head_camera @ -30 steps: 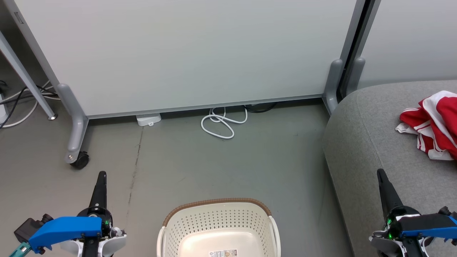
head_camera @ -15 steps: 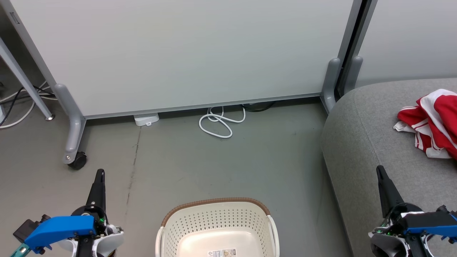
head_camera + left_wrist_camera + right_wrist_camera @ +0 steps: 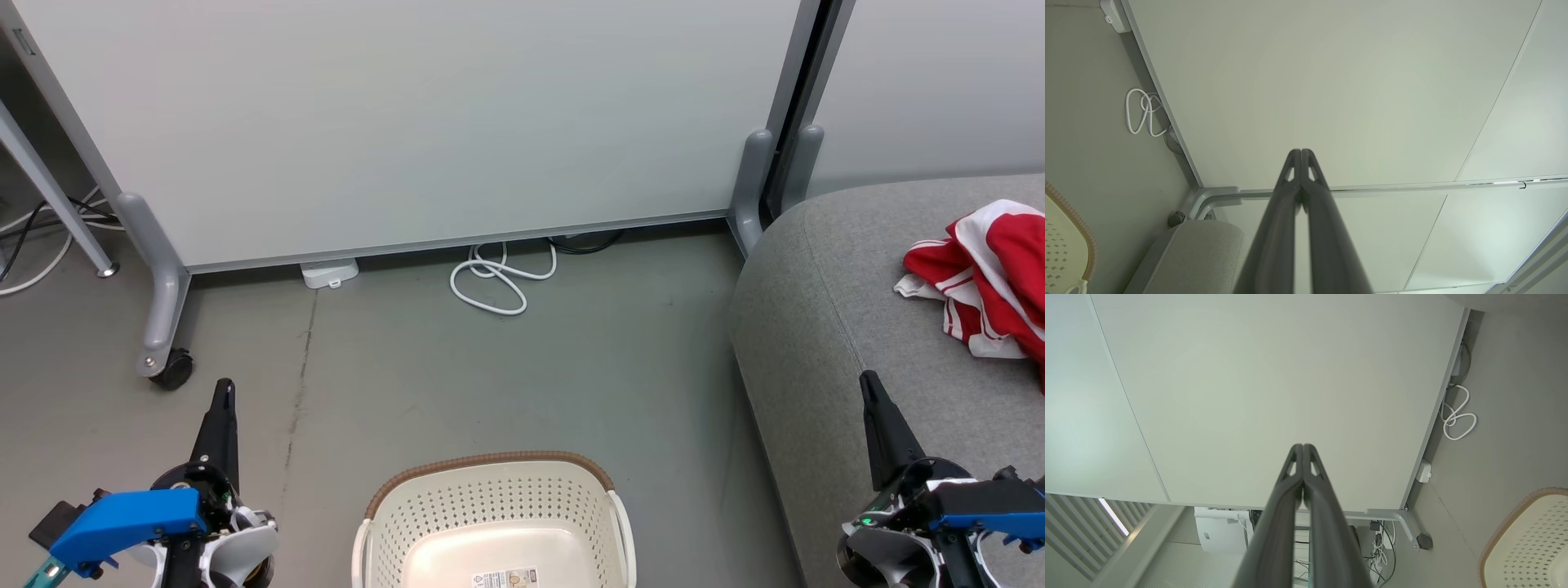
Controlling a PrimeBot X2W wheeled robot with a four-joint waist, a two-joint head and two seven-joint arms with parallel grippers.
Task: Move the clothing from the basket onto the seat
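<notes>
Head view: clothing [image 3: 992, 278] sits on the seat [image 3: 816, 327] at the right, chopped off by the frame edge; basket [image 3: 490, 498] bottom centre, near half cut off.
Left wrist view: left gripper [image 3: 1301, 152] has its fingers [image 3: 1284, 196] clenched, holding nothing.
Right wrist view: right gripper [image 3: 1303, 446] ditto, basket corner lower right.

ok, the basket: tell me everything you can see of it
The basket is cream-white plastic, a rounded rectangle with perforated walls, a brown woven-look rim and white side handles. It stands upright on the grey floor at the head view's bottom edge, which cuts off its near part. Its visible inside is bare but for a small label. The seat stands apart on its right.
</notes>
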